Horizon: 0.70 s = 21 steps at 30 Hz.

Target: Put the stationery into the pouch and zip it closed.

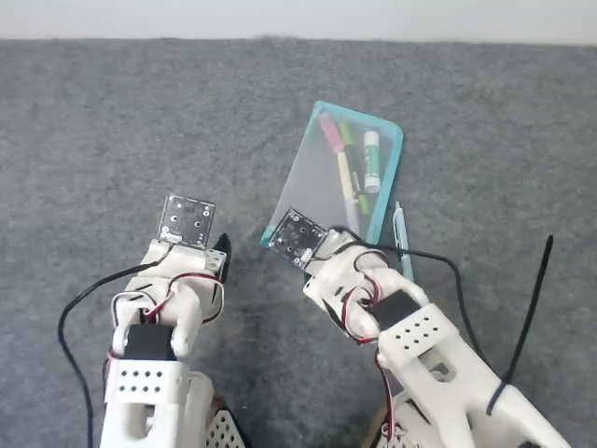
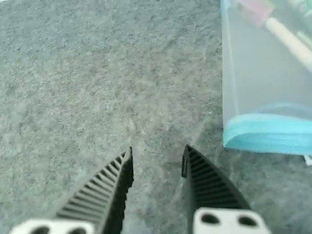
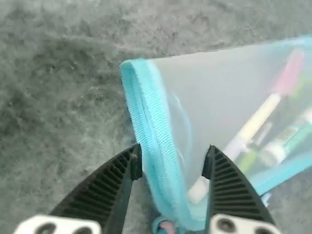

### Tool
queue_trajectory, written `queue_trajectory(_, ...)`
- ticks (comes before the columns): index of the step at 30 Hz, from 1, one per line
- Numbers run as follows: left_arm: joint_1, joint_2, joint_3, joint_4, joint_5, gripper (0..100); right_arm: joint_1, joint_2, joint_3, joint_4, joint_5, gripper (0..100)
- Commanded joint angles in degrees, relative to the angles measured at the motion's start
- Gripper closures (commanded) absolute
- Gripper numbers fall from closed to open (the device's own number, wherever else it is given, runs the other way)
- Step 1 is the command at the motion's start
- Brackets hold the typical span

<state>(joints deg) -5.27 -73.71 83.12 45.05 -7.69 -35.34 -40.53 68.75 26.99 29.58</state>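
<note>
Partway through, judging by the layout: a translucent pouch (image 1: 312, 191) with teal edging lies on a grey, felt-like surface (image 1: 112, 140), angled away from the two arms. Several pieces of stationery are already inside it, among them a pink marker (image 1: 332, 135), a green marker (image 1: 347, 135) and a white glue stick (image 1: 372, 161) with a green cap. One pen (image 1: 402, 241) lies outside on the surface, just beside the pouch's long edge on the right arm's side, so packing looks unfinished and the zip is not yet closed. How far the zip stands open cannot be told. The right end effector (image 3: 173, 150) is at the pouch's near end, its jaws open and straddling the teal zipper band without gripping it. The left end effector (image 2: 157, 152) hovers over bare surface near the pouch's near corner, jaws parted and holding nothing. The right arm's wrist sits close to the stray pen and covers its near end, which may get in the way of picking it up.
</note>
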Motion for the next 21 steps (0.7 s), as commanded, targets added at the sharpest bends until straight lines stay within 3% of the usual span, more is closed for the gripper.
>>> queue_trajectory(1,0.62,0.53,-0.84,-1.85,1.49,84,-0.13,5.23,-5.98,-0.84,6.86,79.0)
queue_trajectory(9,0.70,0.26,-0.22,-1.93,1.49,84,2.07,21.14,-16.00,-1.27,12.48,82.6)
queue_trajectory(16,0.70,0.26,-0.22,-1.93,1.49,84,8.84,26.59,-17.05,-11.38,12.22,83.2)
queue_trajectory(21,0.70,0.26,-0.22,-1.93,1.49,84,10.86,27.56,-16.88,-14.46,12.22,94.8)
